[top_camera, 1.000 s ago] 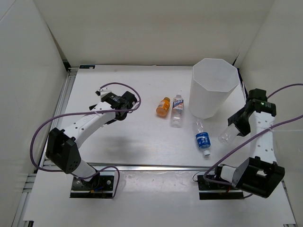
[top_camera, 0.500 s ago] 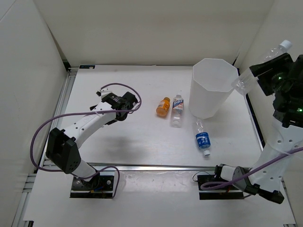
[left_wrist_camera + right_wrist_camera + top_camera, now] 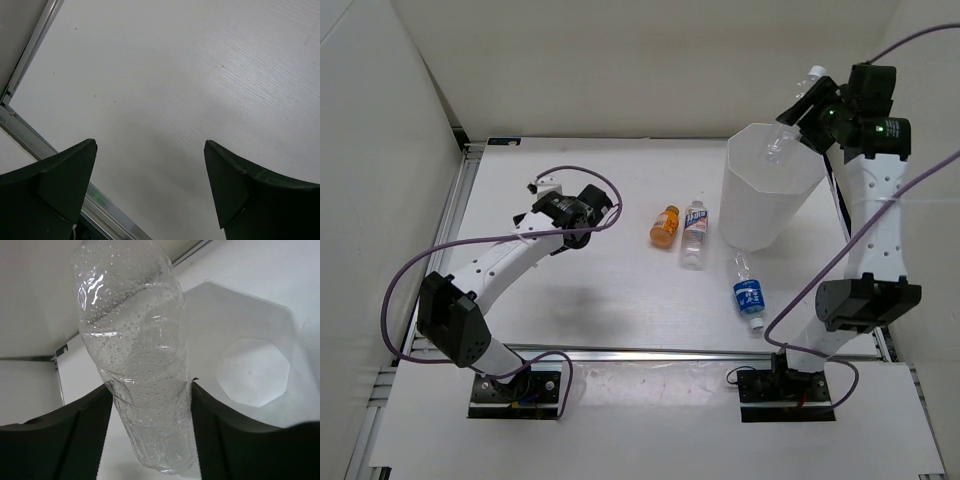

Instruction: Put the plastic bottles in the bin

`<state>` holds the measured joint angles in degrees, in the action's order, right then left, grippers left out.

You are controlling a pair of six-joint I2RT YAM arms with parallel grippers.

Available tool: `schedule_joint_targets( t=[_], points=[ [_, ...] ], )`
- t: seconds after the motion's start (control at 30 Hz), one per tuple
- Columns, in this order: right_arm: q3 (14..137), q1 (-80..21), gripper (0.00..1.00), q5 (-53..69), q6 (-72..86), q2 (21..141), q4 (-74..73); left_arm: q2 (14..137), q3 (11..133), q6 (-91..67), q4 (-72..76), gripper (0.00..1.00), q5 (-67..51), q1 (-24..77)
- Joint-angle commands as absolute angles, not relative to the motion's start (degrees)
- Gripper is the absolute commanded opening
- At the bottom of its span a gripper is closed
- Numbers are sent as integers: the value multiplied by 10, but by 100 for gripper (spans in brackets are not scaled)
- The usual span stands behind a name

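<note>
Right pincer (image 3: 812, 108) is opening to let go of the plain clear bottle (image 3: 135, 340), above the bin (image 3: 760, 215) at 1 o'clock. The bottle's long axis is tilted, cap toward 1 o'clock, base toward 7. Left pincer (image 3: 150, 190) gapes wide over the surface (image 3: 200, 75).

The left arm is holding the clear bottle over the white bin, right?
No, the right gripper is letting go of the clear bottle over the white bin, as the top view shows. The left gripper is open and empty.
</note>
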<state>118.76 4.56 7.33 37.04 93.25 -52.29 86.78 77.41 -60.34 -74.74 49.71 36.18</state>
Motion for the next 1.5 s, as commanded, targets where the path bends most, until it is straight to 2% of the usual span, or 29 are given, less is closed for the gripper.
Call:
schedule_joint_targets(
  t=[0.0, 0.03, 0.07, 0.1, 0.27, 0.4, 0.43, 0.57, 0.87, 1.13, 1.47],
  points=[
    [1258, 19, 67, 56, 312, 928, -489, 859, 795, -572, -722, 99, 486, 365],
    [1258, 11, 79, 50, 304, 933, -495, 865, 801, -572, -722, 99, 486, 365],
    [1251, 11, 87, 36, 304, 927, -501, 865, 807, -564, -714, 99, 486, 365],
    [1240, 3, 100, 26, 297, 921, -501, 871, 812, -559, -708, 99, 478, 365],
    [1160, 3, 100, -12, 297, 854, -525, 888, 847, -472, -659, 99, 423, 365],
    [1097, 3, 100, -6, 313, 771, -500, 916, 881, -349, -557, 99, 235, 359],
    [1085, 3, 100, 1, 313, 739, -494, 925, 886, -325, -538, 99, 147, 359],
    [1065, 3, 100, 18, 306, 698, -516, 979, 918, -279, -493, 99, 13, 359],
    [1065, 3, 100, 35, 270, 667, -584, 1092, 997, -267, -472, 99, -63, 359],
    [1078, 3, 100, 40, 252, 667, -602, 1171, 1091, -313, -472, 99, -69, 359],
    [1056, 3, 100, 52, 252, 672, -602, 1204, 1104, -273, -446, 99, -49, 354]
  ],
)
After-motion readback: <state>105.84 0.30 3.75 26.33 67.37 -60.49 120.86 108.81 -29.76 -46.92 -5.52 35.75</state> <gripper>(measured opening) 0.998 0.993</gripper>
